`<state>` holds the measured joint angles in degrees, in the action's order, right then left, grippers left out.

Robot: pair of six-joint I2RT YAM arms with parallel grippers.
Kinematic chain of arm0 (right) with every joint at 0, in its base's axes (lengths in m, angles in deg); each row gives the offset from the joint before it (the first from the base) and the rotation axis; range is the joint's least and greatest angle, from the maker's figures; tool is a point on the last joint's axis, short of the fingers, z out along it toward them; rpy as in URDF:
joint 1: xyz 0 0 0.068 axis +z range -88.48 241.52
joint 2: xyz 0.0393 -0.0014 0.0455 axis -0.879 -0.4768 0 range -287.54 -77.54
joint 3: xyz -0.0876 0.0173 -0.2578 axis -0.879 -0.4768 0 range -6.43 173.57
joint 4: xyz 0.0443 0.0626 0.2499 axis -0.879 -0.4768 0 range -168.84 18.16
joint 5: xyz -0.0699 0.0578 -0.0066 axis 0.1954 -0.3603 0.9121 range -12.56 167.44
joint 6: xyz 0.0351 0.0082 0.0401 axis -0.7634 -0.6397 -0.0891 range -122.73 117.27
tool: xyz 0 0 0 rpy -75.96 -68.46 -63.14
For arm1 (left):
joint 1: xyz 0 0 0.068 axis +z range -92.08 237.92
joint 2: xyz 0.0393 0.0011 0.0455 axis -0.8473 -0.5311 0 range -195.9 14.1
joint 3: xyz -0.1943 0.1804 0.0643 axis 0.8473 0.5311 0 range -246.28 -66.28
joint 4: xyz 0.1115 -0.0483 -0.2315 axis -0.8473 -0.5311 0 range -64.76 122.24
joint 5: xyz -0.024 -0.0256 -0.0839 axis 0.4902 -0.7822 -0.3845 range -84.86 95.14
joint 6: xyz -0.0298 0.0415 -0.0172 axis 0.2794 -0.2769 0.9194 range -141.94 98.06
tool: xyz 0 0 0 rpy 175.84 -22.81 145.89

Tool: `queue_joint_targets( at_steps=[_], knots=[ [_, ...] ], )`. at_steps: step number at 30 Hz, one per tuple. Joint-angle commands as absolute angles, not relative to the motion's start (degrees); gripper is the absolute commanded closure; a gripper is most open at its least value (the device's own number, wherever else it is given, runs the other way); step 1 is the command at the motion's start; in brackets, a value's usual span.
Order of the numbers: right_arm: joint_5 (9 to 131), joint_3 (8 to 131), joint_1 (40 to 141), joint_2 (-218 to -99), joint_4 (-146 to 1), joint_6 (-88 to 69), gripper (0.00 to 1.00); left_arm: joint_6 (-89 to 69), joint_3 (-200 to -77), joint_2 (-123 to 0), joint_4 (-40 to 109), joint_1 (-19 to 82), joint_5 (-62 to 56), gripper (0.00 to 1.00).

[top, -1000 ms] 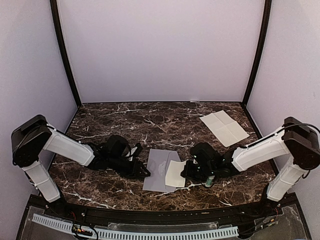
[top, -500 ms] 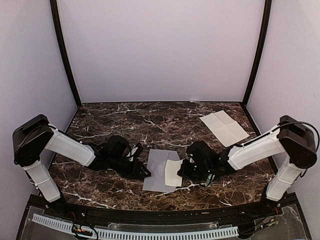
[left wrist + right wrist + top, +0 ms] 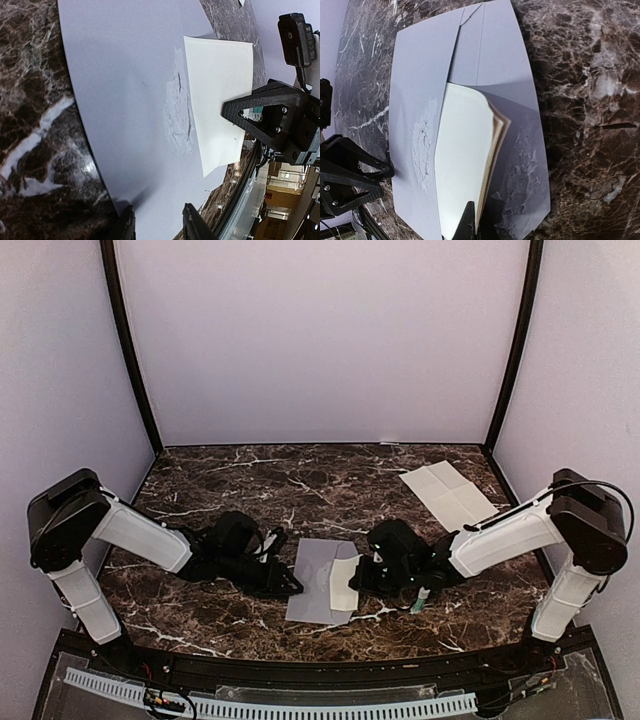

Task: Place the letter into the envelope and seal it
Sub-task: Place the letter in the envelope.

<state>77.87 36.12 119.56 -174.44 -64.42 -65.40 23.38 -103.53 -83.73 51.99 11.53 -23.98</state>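
Okay, right gripper point(image 3: 358, 578) jaws together, clamped on the edge of the folded letter point(image 3: 462, 165). The letter lies over the right part of the grey envelope point(image 3: 312, 575), lower centre of the top view. Left gripper point(image 3: 157, 222) fingers stand apart, straddling the envelope's edge.

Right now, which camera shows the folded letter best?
The right wrist view: the letter shows its layered edge, on the envelope. The left wrist view shows its flat face; the top view, a small pale patch.
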Motion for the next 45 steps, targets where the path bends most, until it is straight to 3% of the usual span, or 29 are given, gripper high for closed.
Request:
queue_joint_targets(
  at_steps=[1,13,22,29,35,40,45],
  knots=[
    [76.2,38.1,119.2,-176.1,-62.4,-63.7,1.00,23.6,-103.7,-84.4,52.3,11.6,-24.5,0.67],
    [74.2,42.3,119.1,-178.6,-64.2,-61.4,0.99,24.0,-103.4,-83.5,53.2,11.6,-24.0,0.68],
    [77.2,43.0,119.0,-172.7,-73.3,-59.6,0.71,21.1,-105.8,-75.0,45.3,11.6,-17.8,0.64],
    [81.8,43.2,119.2,-168.0,-80.7,-58.5,0.57,20.1,-106.4,-71.3,41.9,11.7,-15.3,0.59],
    [82.5,43.9,120.0,-167.5,-83.1,-58.4,0.57,20.0,-106.8,-73.8,42.5,11.7,-15.3,0.57],
    [79.9,44.8,120.5,-170.6,-80.0,-58.2,0.71,18.9,-108.1,-78.0,42.4,12.8,-16.8,0.56],
    [79.7,45.9,120.7,-173.8,-79.2,-58.9,0.73,17.5,-109.6,-80.5,42.0,13.5,-17.6,0.60]
  ],
)
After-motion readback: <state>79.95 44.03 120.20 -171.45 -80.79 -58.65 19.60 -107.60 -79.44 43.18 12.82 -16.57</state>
